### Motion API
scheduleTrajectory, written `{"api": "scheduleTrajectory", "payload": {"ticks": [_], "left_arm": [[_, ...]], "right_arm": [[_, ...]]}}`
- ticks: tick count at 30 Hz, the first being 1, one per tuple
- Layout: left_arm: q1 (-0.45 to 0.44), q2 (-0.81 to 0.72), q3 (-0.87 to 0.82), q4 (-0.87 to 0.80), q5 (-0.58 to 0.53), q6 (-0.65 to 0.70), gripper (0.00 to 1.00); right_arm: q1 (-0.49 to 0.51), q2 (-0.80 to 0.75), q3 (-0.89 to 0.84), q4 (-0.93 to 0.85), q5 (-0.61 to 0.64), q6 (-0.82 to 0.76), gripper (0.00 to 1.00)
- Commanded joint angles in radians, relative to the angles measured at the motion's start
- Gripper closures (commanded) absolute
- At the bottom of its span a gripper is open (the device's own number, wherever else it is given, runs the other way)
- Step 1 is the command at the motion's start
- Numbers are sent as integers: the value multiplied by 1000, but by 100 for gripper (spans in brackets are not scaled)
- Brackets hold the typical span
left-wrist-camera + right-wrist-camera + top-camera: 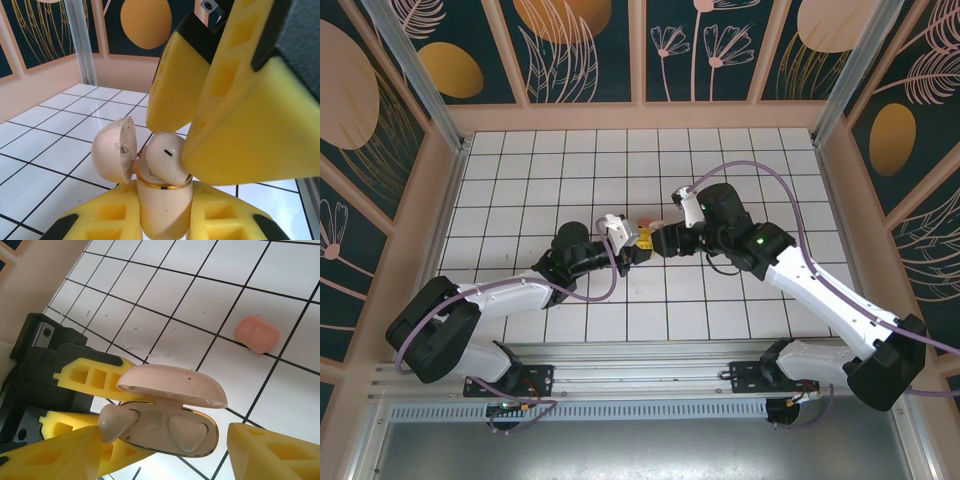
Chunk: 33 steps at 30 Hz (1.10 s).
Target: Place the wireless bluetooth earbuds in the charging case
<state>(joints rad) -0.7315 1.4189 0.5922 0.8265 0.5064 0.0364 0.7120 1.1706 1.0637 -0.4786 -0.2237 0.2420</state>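
White square-tiled tabletop (165, 285) spreads beneath me. Above it I hold the small, rounded, pale pink-cream plastic charging case (150, 426), gold-rimmed, its hinged lid (170, 385) swung open. One pale rounded plastic earbud (186, 432) sits down in its well. The other earbud (165, 155) lies tilted on the gold rim over the second well, not seated.

My left hand (165, 217) is clamped on the case body from both sides, lifting it off the tiles. My right hand (164, 437) stands spread wide. One yellow ribbed finger (60, 455) touches the tilted earbud and the other is well apart from it, so nothing is pinched there.

Near by on the tiles lies a small salmon-pink rounded-rectangle object (256, 334); I cannot tell what it is. Dark walls with gold discs and pale leaves (570, 50) close it all in.

The tilted earbud is the danger, I judge. With one finger on it, a push off the well's line could roll it over the rim and drop it to the tiles. A hard push could also twist the smooth case in my left grip. A stray brush against the lid might fold it onto the raised earbud.
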Motion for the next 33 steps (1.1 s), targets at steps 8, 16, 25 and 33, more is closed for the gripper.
{"api": "scheduleTrajectory", "payload": {"ticks": [8, 16, 25, 33], "left_arm": [[0, -46, -11, 62, 15, -7, 89], [1, -47, -10, 62, 15, -6, 89], [1, -43, -9, 62, 10, -7, 89], [0, -40, 4, 13, -38, 7, 89]], "right_arm": [[-57, -35, -6, -3, -14, 8, 34], [-76, -48, -11, -8, -39, 6, 34], [-93, -70, -18, -3, -72, 8, 34], [-18, -85, 51, -31, 28, 66, 43]]}}
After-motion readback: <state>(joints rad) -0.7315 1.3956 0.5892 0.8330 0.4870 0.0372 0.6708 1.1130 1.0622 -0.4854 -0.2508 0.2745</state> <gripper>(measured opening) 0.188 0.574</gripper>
